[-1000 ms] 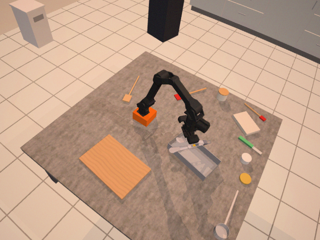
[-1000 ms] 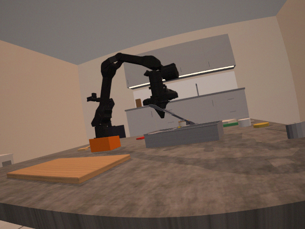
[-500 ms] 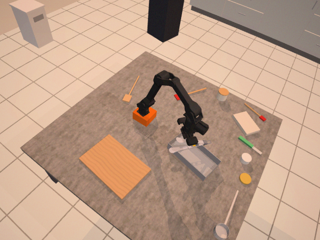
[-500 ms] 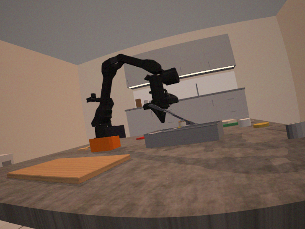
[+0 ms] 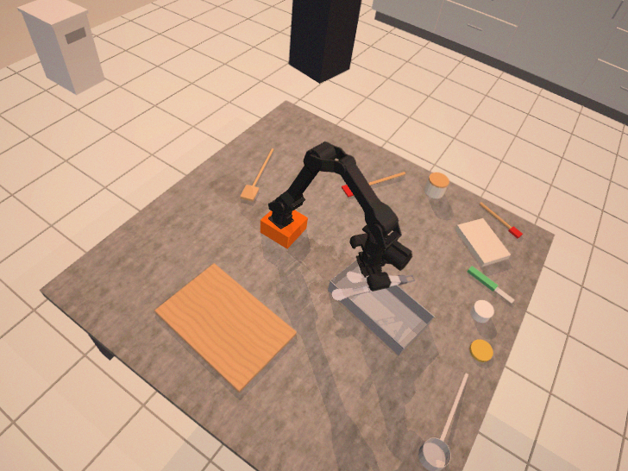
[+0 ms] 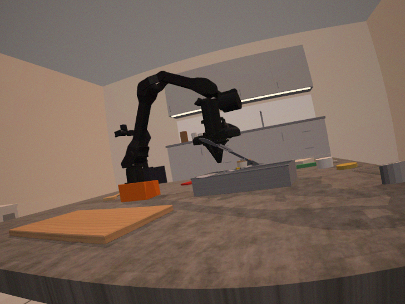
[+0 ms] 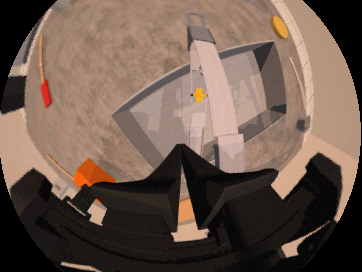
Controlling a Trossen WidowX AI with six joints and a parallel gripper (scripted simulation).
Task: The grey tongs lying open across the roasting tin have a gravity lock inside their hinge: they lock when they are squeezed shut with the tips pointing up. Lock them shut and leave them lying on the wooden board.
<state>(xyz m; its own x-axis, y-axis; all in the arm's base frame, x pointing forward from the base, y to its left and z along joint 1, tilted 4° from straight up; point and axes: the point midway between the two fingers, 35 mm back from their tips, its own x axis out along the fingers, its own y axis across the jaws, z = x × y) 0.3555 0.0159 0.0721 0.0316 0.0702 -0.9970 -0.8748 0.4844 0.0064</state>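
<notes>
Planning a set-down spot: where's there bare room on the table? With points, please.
Roomiest: the stretch between the wooden board (image 5: 225, 327) (image 6: 94, 222) and the roasting tin (image 5: 373, 324) (image 6: 242, 181) (image 7: 125, 102), running on toward the near table edge. Another lies between the board and the orange base block (image 5: 284, 231) (image 6: 138, 191) (image 7: 90, 172). Crowded: over the tin, with tongs (image 5: 354, 290) (image 6: 228, 150) (image 7: 220, 90) and pincer (image 5: 378, 284) (image 6: 219, 161) (image 7: 180, 147).

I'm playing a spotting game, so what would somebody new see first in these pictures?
Probably the big black robot arm, bending up from its bright orange block. Its end effector is down by the grey tongs at the roasting tin. The wooden board lies flat on the table.
</notes>
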